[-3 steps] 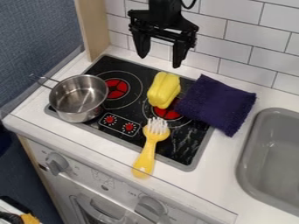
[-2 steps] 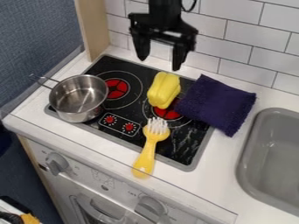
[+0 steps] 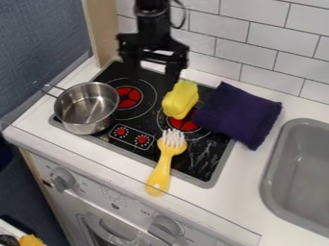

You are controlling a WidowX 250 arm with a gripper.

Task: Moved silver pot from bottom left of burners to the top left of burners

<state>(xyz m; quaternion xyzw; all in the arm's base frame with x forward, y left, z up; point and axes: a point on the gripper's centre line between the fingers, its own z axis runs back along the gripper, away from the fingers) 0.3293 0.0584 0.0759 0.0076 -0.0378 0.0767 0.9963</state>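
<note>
The silver pot (image 3: pixel 86 108) sits upright at the lower left of the black stovetop (image 3: pixel 132 71), overlapping its left edge, and its handle points to the upper left. The gripper (image 3: pixel 153 76) hangs over the back of the stovetop, up and to the right of the pot and apart from it. Its two fingers are spread wide with nothing held between them. The red-centred burner (image 3: pixel 128 97) at the left is visible just right of the pot.
A yellow pepper-like toy (image 3: pixel 180 100) lies on the right burner, beside a dark purple cloth (image 3: pixel 239 114). A yellow brush (image 3: pixel 165 162) crosses the stovetop's front edge. The grey sink (image 3: pixel 297 168) is at the right; a tiled wall stands behind.
The gripper has moved left and somewhat down from its place by the back wall. The pot, yellow toy, brush and cloth have stayed put.
</note>
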